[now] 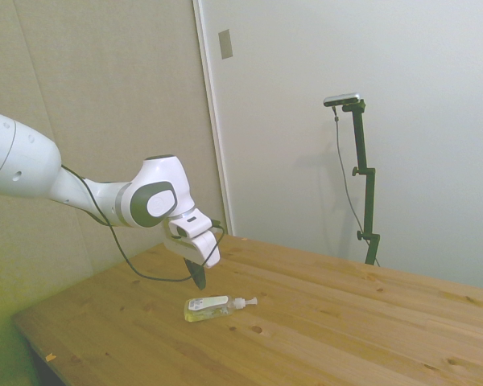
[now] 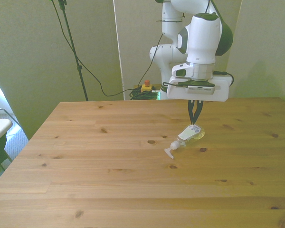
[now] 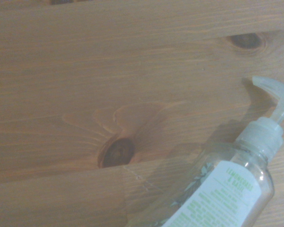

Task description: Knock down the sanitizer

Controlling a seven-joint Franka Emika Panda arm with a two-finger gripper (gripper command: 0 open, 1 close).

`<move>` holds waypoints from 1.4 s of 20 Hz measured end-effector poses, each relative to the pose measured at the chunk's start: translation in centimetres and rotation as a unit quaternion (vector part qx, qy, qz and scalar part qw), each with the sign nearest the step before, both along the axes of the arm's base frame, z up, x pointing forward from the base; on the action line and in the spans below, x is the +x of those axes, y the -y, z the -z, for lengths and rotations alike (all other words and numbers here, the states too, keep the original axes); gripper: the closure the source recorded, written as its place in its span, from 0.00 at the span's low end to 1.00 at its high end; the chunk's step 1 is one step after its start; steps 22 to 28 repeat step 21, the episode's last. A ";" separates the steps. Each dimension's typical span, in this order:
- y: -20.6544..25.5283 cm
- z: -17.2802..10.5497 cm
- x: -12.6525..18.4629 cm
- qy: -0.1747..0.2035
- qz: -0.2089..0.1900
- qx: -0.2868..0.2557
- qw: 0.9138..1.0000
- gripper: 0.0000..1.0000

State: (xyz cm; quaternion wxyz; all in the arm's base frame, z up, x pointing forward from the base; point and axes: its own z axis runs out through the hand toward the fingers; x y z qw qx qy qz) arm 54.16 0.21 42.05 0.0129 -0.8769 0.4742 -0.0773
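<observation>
We are hovering our gripper [image 2: 194,118], fingers pressed together and empty, just above the sanitizer bottle [image 2: 189,135] already lying toppled, so only withdrawing seems needed.

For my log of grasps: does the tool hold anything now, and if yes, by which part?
Nothing is held. The tool hangs just above the small clear plastic sanitizer bottle, which lies on its side on the wooden table.

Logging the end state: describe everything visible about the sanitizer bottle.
The sanitizer bottle is small, clear plastic, holding pale yellow-green liquid, with a white label printed in green and a white pump nozzle. It lies on its side on the wooden table, nozzle pointing toward the front view's lower left. The gripper hangs just above its base; contact cannot be told.
</observation>
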 end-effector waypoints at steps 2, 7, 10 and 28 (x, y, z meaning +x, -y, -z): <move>0.2 -0.3 0.2 0.003 0.002 0.000 1.000 1.00; 0.3 -0.1 0.3 0.001 0.000 0.000 1.000 1.00; 0.4 -0.1 0.3 0.001 -0.003 0.000 1.000 1.00; -4.2 -0.6 -5.4 -0.002 -0.050 -0.003 0.999 1.00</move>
